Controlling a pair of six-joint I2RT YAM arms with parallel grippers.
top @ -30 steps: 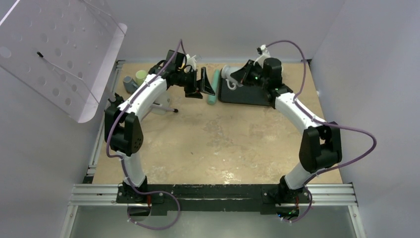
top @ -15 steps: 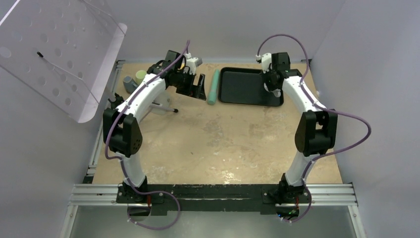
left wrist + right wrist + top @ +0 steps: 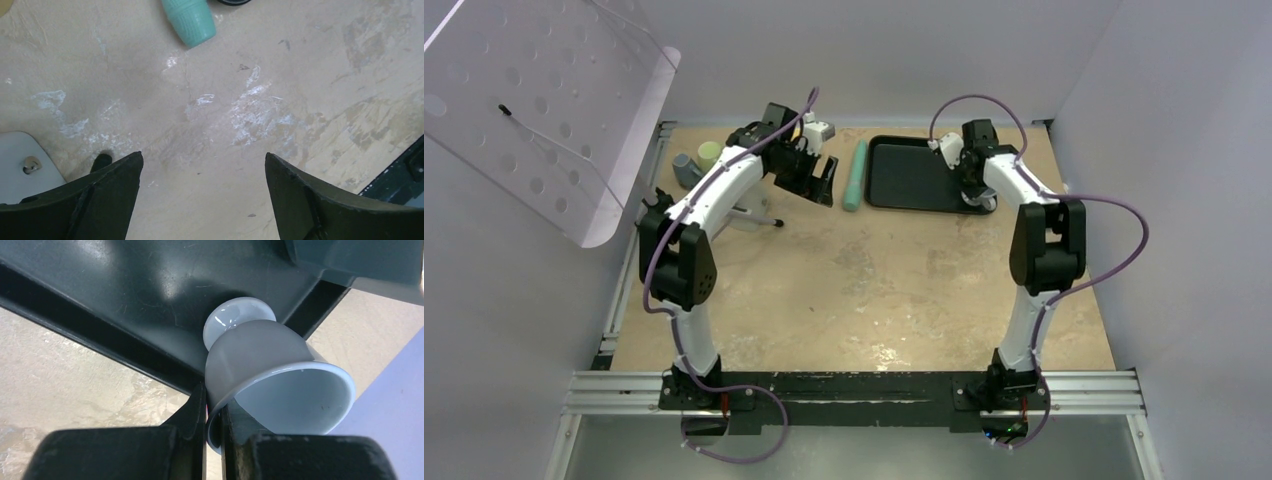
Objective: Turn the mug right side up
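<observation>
1. The right arm reaches to the far right part of the worktop (image 3: 874, 280), where a black tray (image 3: 909, 175) lies against the far edge.
2. The right gripper (image 3: 212, 405) has its fingers (image 3: 192, 410) clamped on the rim of the mug (image 3: 260, 355), one inside the wall and one outside.
3. The mug is pale grey-white with a small round foot. It is over the tray's near right corner, tilted, foot towards the tray floor and mouth turned up and to the side. I cannot tell whether the foot touches the tray.
4. The left gripper (image 3: 202, 160) hangs over bare worktop near the far edge, left of the tray, its fingers wide apart and holding nothing.
5. A teal ribbed cylinder (image 3: 854, 175) lies on its side between the left gripper and the tray, just beside the tray's left wall.
6. A grey cup (image 3: 686, 167) and a pale green cup (image 3: 709, 152) stand at the far left corner.
7. A clear perforated panel (image 3: 534, 110) leans above the left edge.
</observation>
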